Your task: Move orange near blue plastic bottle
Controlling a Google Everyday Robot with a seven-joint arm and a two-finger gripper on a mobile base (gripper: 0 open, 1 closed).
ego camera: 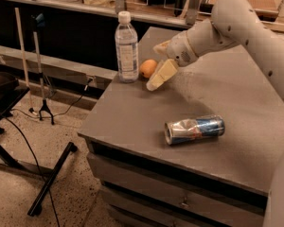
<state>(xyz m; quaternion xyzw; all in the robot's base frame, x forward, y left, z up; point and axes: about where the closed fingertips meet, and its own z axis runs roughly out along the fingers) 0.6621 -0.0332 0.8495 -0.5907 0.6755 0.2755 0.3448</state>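
The blue plastic bottle (127,47) stands upright near the table's back left edge, clear with a white cap and a pale label. The orange (147,68) rests on the table just right of the bottle, very close to it. My gripper (155,66) is open, just right of the orange. One pale finger (163,74) reaches forward past the orange's front right side. The other finger (161,46) is behind it. The fingers do not close on the orange.
A crushed silver-and-blue drink can (194,129) lies on its side at the front middle of the grey table (132,112). The table's left edge drops to a floor with cables and a black stand (49,174). Shelving runs along the back.
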